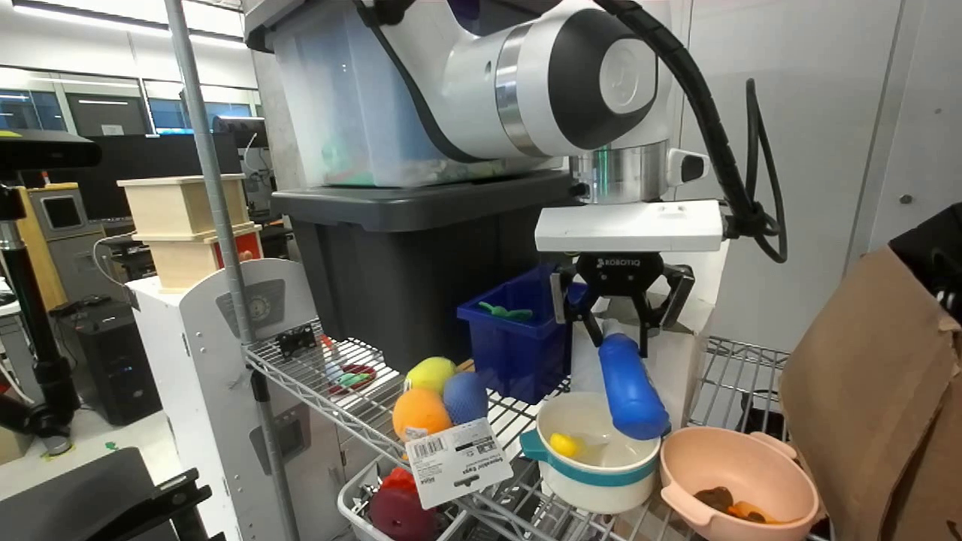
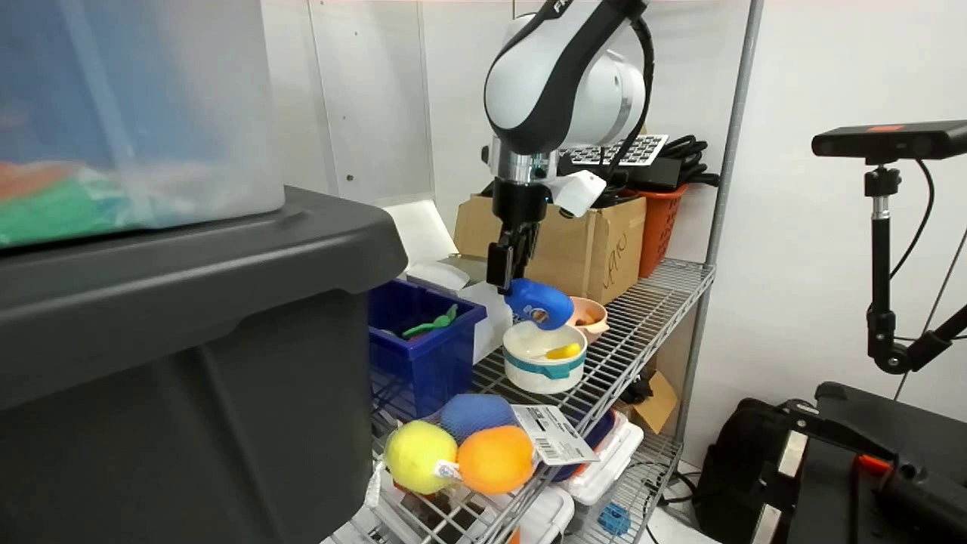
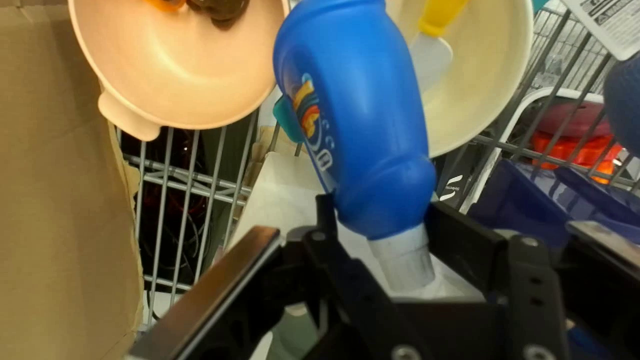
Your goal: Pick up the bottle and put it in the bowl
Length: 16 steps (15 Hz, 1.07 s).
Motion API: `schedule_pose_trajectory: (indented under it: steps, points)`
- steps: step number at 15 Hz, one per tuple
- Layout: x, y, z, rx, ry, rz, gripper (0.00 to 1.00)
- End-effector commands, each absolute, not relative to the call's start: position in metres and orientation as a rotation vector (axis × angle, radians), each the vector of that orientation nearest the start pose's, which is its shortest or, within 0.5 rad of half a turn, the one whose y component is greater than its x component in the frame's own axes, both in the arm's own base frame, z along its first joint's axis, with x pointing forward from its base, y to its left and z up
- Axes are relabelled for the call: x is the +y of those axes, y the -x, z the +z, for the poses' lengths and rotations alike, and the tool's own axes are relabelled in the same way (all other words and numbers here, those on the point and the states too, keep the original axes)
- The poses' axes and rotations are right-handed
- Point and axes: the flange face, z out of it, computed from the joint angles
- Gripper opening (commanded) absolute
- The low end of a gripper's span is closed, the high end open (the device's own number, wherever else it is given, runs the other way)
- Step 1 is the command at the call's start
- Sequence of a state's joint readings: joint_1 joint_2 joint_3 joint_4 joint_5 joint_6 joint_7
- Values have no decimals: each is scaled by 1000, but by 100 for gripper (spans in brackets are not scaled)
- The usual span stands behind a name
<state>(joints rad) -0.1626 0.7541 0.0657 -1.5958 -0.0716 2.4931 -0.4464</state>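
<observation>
Wire shelving [image 2: 656, 313] is occupied by a dark tote [image 1: 406, 270], a blue bin [image 1: 518, 364], a white bowl [image 1: 601, 490] and, just beside it, the peach bowl [image 1: 751, 469]. By the gripper [image 1: 621, 347], its jaws closed part-way just under the cap [image 3: 405, 257], the bottle [image 1: 633, 391] is held tilted, base downward, above the bowls' adjacent rims; inside the white bowl, a yellow-handled utensil [image 3: 431, 47] is seen.

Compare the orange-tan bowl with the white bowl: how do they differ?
Colour: the orange-tan bowl is one colour throughout, while the white bowl has a teal band and teal handles.
Contents: the orange-tan bowl holds a brown item and an orange item; the white bowl holds a yellow-handled utensil.
Shared: both are round, open-topped and upright on the wire shelf.
</observation>
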Motion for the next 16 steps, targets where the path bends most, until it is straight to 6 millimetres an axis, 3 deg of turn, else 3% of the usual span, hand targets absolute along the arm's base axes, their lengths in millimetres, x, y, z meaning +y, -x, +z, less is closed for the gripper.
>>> schedule_pose_trajectory:
  steps: [1, 11, 16]
  points:
    - [-80, -710, 218, -606, 3093, -235, 23]
    - [-114, -719, 234, -517, 3108, -289, 23]
    - [-132, -718, 229, -481, 3117, -284, 23]
